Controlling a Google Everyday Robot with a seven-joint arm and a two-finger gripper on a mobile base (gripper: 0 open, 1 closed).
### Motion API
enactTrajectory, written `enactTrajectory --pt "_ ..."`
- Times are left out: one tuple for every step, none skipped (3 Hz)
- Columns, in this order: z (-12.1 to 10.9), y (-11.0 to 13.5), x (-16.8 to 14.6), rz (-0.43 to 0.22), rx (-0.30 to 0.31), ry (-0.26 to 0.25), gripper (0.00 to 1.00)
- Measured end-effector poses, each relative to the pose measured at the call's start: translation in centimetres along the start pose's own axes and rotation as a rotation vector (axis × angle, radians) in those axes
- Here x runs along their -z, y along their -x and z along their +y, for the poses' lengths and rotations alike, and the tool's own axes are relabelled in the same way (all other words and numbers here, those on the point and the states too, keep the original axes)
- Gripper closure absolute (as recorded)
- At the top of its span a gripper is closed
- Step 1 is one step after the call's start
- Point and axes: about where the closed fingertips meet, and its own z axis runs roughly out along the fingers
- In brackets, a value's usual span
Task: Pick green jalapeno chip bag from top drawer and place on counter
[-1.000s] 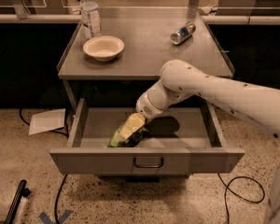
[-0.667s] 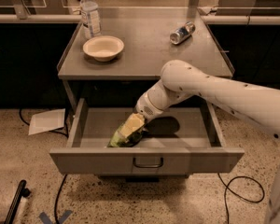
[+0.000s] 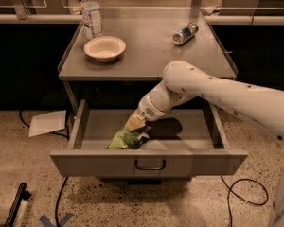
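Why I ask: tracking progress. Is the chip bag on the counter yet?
No, the chip bag lies in the open drawer under the gripper, not on the counter.

Pincer [image 3: 135, 124] on green bag [image 3: 124, 139] in drawer [image 3: 99, 163]

My claw [image 3: 134, 124] sits low inside the top drawer [image 3: 85, 162], left of centre, at the green jalapeno chip bag [image 3: 125, 139]. The drawer floor right of the bag is bare, hemmed in by the front panel and side walls. The counter [image 3: 151, 60] has its front edge above the drawer's back, behind my claw. Up there a bowl [image 3: 104, 48] takes the front left, a water bottle [image 3: 91, 15] stands behind it, and a can [image 3: 185, 33] lies back right. I see open surface in the middle and front right.
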Motion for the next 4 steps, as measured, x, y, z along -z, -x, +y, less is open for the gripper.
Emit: enactTrajectory --pt "0.0 0.0 0.0 0.000 0.000 0.000 0.89" --pt "0.0 0.0 0.0 0.000 0.000 0.000 1.00" --pt "0.0 0.0 0.0 0.000 0.000 0.000 1.00" --pt "0.4 1.1 2.8 -0.079 0.039 0.027 1.00"
